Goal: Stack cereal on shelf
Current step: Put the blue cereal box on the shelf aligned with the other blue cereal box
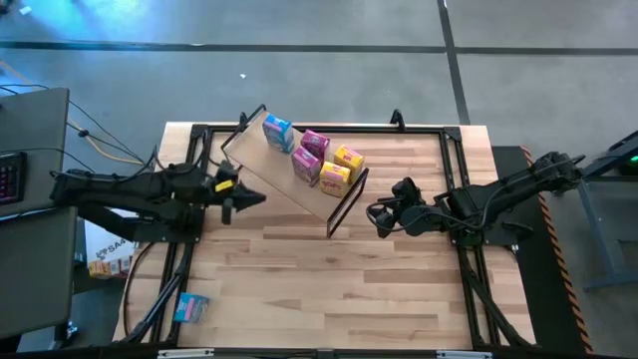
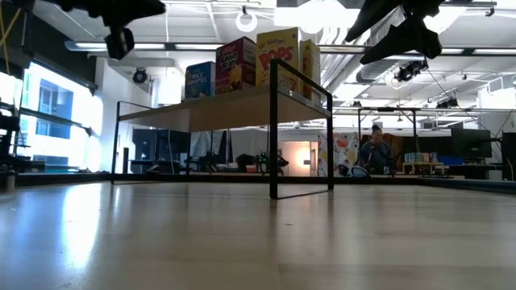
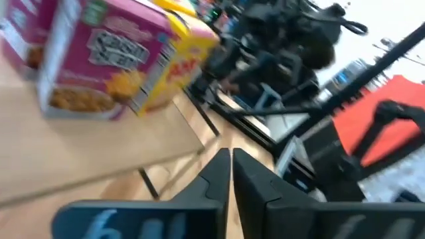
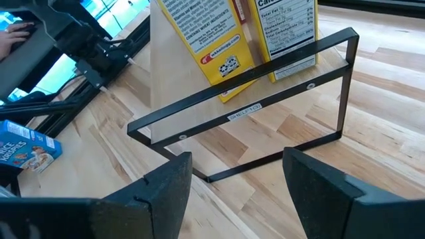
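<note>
While its fingers press together holding nothing, the left pincer (image 1: 257,198) hovers beside the long light plywood shelf (image 1: 274,175) on the striped wooden worktop (image 1: 329,279). Five small bright cereal boxes (image 1: 314,157) stand on it. The right pincer (image 1: 376,215) is spread apart, empty, near the shelf's black wire end.

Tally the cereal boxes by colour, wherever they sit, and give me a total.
Light blue cardboard cereal boxes: 2, one on the long plywood shelf at, one lying at the striped tabletop's near left corner.
Magenta-pink cardboard cereal boxes: 2, both on the shelf.
Yellow cardboard cereal boxes: 2, both on the shelf.
Total: 6.
</note>
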### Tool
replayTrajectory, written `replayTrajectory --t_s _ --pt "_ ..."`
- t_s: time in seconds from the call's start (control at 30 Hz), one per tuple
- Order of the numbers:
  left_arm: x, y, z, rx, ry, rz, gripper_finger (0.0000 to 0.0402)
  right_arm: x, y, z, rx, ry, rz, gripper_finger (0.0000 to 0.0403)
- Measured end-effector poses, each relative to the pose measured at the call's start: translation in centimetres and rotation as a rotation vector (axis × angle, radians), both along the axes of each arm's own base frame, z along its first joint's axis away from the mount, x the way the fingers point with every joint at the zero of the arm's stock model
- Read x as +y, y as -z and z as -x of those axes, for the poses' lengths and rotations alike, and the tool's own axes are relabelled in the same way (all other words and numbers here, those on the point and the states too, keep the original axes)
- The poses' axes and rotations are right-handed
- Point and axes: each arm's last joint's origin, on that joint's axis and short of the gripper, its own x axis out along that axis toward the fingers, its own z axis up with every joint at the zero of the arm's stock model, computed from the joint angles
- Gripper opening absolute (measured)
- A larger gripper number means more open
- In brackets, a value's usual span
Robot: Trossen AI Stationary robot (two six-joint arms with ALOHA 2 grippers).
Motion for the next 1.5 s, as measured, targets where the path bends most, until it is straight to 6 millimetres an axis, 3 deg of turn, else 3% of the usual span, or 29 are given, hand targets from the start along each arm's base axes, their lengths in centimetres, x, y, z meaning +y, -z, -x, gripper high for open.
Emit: replayTrajectory --t_s 0.13,0.33,0.5,0.63,0.97,1.23,1.5 --pt "-0.8 0.2 1.0 0.034 0.087 0.01 0.0046 0.0 0.0 0.0 -0.004 0.004 -0.012 0.0232" --pt "-1.7 0.4 1.6 0.109 0.258 0.081 0.0142 0.0 0.0 0.0 -0.009 0.013 -0.023 0.0232" --pt "-2.4 -1.8 1.3 0.176 0.431 -0.02 0.0221 0.0 0.0 0.0 -0.017 0.023 -0.042 0.0232" --pt "-2.8 -3.8 0.6 0.259 0.579 -0.16 0.0257 0.0 0.0 0.0 -0.017 0.022 -0.049 0.0232" --pt "-4.9 -6.0 -1.0 0.56 0.963 -0.543 0.0275 0.2 0.1 0.0 -0.01 -0.006 -0.106 0.0232" --pt "-10.5 -5.1 -1.5 0.575 1.188 -0.801 0.0276 0.1 0.3 0.1 0.02 -0.01 -0.09 0.0232" --pt "-16.3 -2.9 0.1 0.582 1.391 -1.085 0.0276 0.0 0.9 0.7 0.135 -0.062 -0.064 0.0232"
